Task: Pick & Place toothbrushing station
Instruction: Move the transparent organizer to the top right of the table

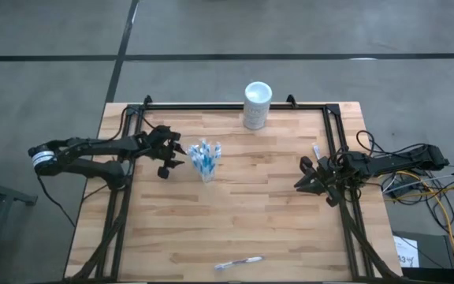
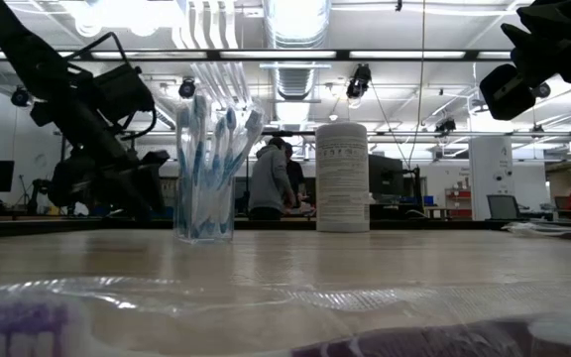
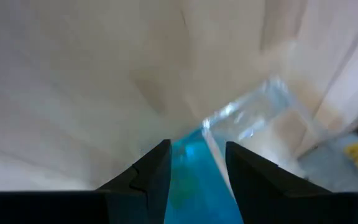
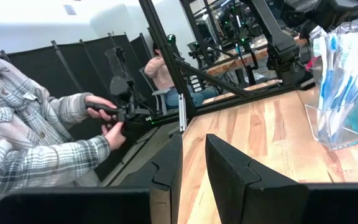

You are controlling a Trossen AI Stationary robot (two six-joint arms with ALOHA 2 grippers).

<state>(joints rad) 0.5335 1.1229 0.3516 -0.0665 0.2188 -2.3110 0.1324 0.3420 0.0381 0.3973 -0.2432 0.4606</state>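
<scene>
- Toothbrushes [image 1: 204, 156] stand upright in the clear cup [image 1: 206, 171], ready to grab.
- Left gripper [image 1: 173, 157] moves beside it, fingers parted, empty.
- Right gripper [image 1: 304, 177] idles well apart, fingers slightly apart, empty.

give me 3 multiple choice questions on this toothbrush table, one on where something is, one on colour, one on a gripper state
1. Where is the white cylinder?
A. at the table's far edge
B. inside the cup
C. in the right gripper

2. What colour are the toothbrushes in the cup?
A. red and black
B. blue and white
C. all green

3. How is the right gripper?
A. shut on a toothbrush
B. open, holding nothing
C. shut on the cup

Answers:
1 A, the high view shows it standing by the far rail.
2 B, blue and white handles show in the low view.
3 B, its wrist view shows a bare gap between its fingers.
</scene>
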